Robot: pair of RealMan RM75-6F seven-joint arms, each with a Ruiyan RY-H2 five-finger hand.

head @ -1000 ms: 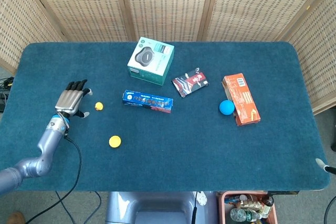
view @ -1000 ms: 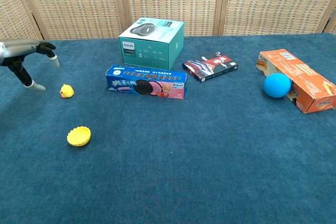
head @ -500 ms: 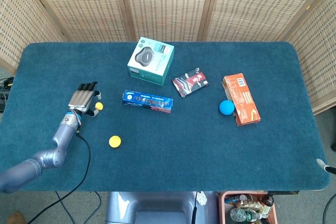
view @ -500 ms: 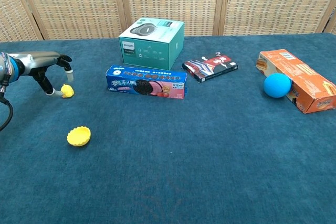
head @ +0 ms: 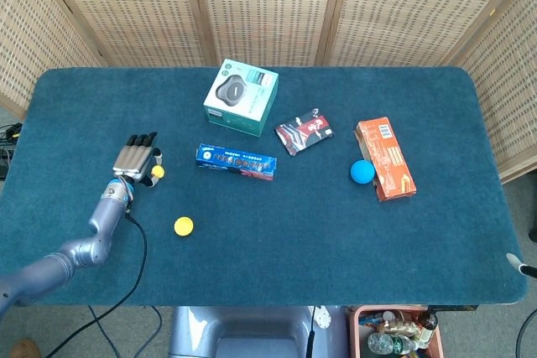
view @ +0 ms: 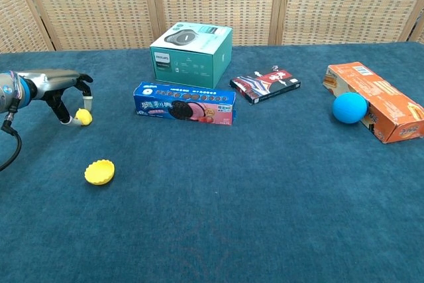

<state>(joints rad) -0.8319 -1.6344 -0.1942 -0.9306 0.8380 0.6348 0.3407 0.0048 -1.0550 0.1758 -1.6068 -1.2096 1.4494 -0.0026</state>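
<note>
Head view – left hand [head: 138, 159]: lay low over the worktop [head: 277, 241], fingers bunched forward beside the small yellow toy [head: 157, 171], which lay left of the blue biscuit box [head: 236, 162].
Chest view – grasp: fingertips bracketed the toy [view: 83, 116]; whether it was pinched could not be told.
Advice: close gently from both sides and confirm the hold before lifting.
Right hand: only a fingertip seen, at the right edge of the head view.

The left hand [view: 63, 91] is showing brushed, dull-shining metal with pale plastic fingertips; the small yellow toy [view: 83, 116] beside it is looking smooth and matt, the blue biscuit pack [view: 185, 104] is gleaming like glossy foil, and the table cloth [view: 265, 203] is looking rough, matt teal
</note>
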